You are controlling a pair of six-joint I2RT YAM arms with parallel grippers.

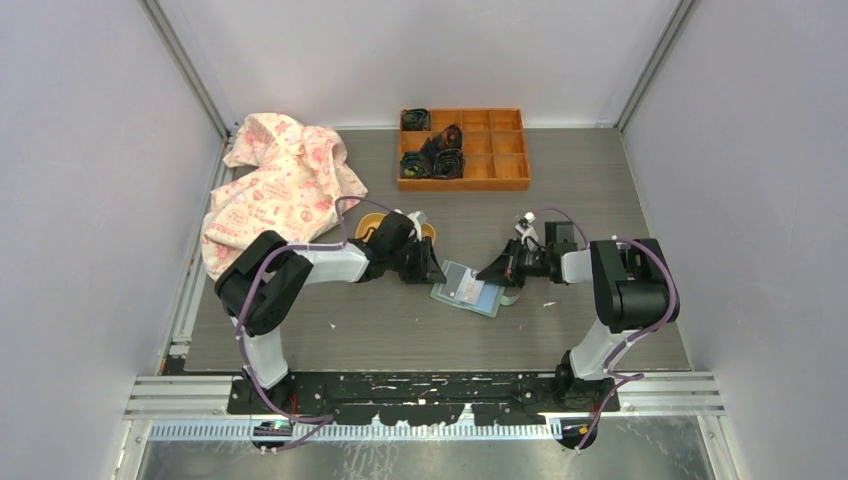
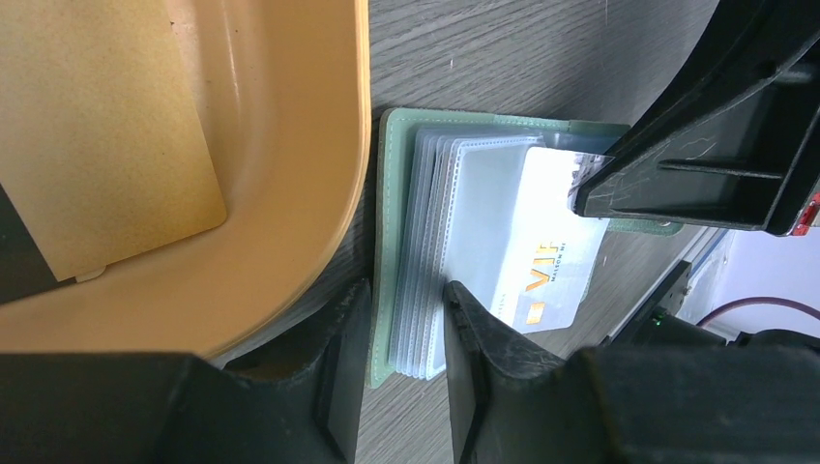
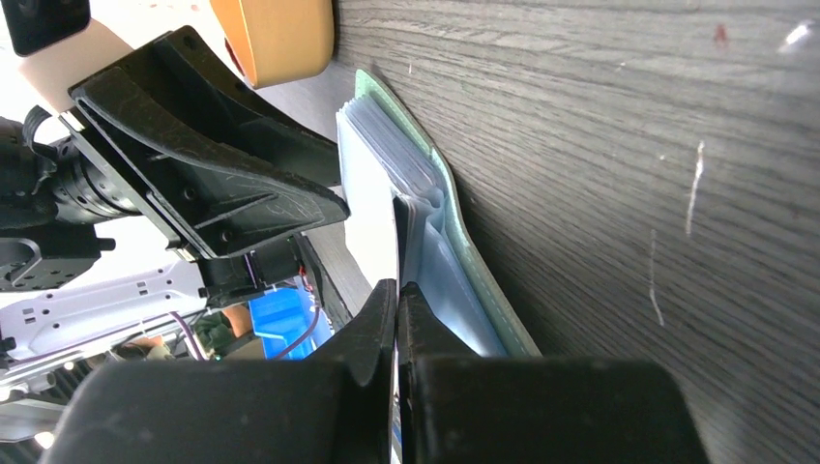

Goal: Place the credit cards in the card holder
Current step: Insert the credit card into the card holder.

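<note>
The mint-green card holder (image 1: 466,290) lies open on the table between both arms, its clear sleeves (image 2: 430,251) fanned upward. My left gripper (image 2: 406,290) is closing on the holder's near edge, cover and sleeve stack between its fingers. A whitish credit card (image 2: 546,261) with orange lettering rests on the top sleeve, one end partly under clear plastic. My right gripper (image 3: 397,285) is shut on that card's thin edge, and its black fingertips (image 2: 619,184) also show in the left wrist view. An orange credit card (image 2: 97,135) lies in the yellow dish (image 2: 290,193).
The yellow dish (image 1: 371,222) sits right beside the holder, partly under my left arm. An orange compartment tray (image 1: 500,150) with dark items stands at the back. A pink patterned cloth (image 1: 280,185) is heaped at the back left.
</note>
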